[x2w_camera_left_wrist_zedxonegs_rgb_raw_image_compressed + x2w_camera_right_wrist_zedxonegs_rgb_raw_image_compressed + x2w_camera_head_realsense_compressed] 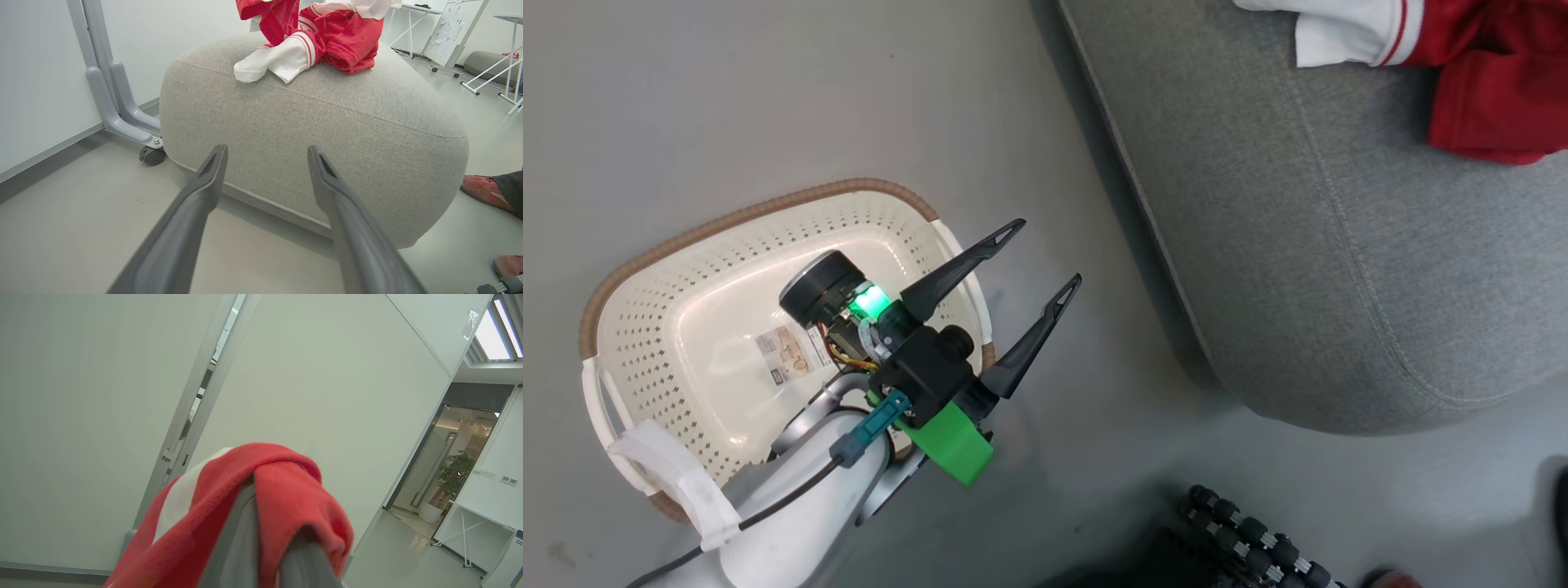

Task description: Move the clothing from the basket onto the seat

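— Why is the basket [645, 351] seen bare on the floor at the left?
— It is judged to be emptied; only its label is seen inside; the left gripper [1049, 250] is held just over its right rim, fingers spread wide with nothing between them, apparently because nothing there needs picking.
— And the clothing?
— A garment with white cuffed sleeves [1486, 82] is laid on the far end of the seat [1339, 261], at the right; the task is taken as nearly done.
— What is added by the wrist views?
— From the left wrist, a second red piece [278, 16] is shown hanging above the seat, beside the first; from the right wrist, the right gripper [269, 547] is shown pressed together on a red garment with the broad white stripe [286, 490], draped over its fingers, likely the same piece; a release over the seat is presumably called for.
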You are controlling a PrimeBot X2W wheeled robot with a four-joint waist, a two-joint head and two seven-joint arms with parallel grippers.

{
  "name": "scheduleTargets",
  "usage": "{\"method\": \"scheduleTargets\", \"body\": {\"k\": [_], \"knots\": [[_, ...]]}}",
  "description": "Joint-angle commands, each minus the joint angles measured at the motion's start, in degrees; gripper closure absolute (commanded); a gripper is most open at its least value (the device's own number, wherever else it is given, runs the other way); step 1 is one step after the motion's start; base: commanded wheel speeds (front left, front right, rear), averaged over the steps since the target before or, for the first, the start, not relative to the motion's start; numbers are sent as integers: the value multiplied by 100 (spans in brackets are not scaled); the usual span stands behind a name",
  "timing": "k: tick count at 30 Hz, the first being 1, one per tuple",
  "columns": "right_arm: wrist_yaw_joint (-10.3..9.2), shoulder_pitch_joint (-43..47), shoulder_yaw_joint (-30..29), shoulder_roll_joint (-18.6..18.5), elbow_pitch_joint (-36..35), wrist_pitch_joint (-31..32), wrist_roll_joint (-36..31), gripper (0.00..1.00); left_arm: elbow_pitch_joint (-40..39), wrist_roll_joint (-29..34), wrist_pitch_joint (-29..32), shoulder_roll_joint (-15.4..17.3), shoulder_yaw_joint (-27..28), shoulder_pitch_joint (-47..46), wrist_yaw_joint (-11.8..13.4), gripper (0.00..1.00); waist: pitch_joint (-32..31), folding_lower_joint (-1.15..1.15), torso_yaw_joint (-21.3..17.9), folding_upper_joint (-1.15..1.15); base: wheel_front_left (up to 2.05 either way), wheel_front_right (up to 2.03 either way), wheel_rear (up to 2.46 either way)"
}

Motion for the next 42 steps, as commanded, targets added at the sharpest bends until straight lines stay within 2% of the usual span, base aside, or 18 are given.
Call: {"method": "scheduleTargets", "body": {"k": [1, 6, 13, 15, 16, 17, 22, 28, 37, 42], "knots": [[-8, 223, -128, 3, 115, -11, -125, 100, 25, 30, 4, 14, 59, -80, -14, 0, 314, -1, 296, 0, 0, 0, 0], [-8, 877, -751, 151, 677, -12, -480, 100, 93, -6, 4, -27, 178, 67, -14, 0, 306, -1, 279, 0, 0, 0, 0], [-8, 1455, -1892, 696, 1520, -11, -723, 100, 80, -16, 4, 23, 319, 181, -14, 0, 205, -1, 203, 0, 0, 0, 0], [-8, 1475, -2198, 848, 1751, -12, -726, 76, 84, -26, 4, 3, 343, 202, -14, 0, 166, -1, 185, 0, 0, 0, 0], [-8, 1497, -2328, 932, 1851, -12, -756, 44, 90, -30, 4, -16, 350, 216, -14, 0, 141, -1, 183, 0, 0, 0, 0], [-8, 1505, -2431, 991, 1899, -12, -771, 0, 93, -38, 4, -31, 348, 224, -14, 0, 113, -1, 185, 0, 0, 0, 0], [-8, 1813, -2833, 1274, 1826, -12, -925, 0, 150, -153, 4, -155, 316, 330, -15, 0, -169, -1, 283, 0, 0, 0, 0], [-8, 2555, -2895, 1475, 1658, -11, -1034, 0, 185, -237, 4, -524, 684, 583, 69, 0, -699, -1, 507, 0, 0, 0, 0], [-8, 3871, -2303, 1594, 1481, -12, -1108, 0, 178, -218, 4, -1225, 1505, 1295, 84, 0, -1749, -1, 1110, 0, 0, 0, 0], [-8, 4455, -1508, 1590, 1484, -12, -790, 0, 176, -66, 4, -1497, 2027, 1806, 42, 0, -2428, -1, 1594, 0, 0, 0, 0]]}}
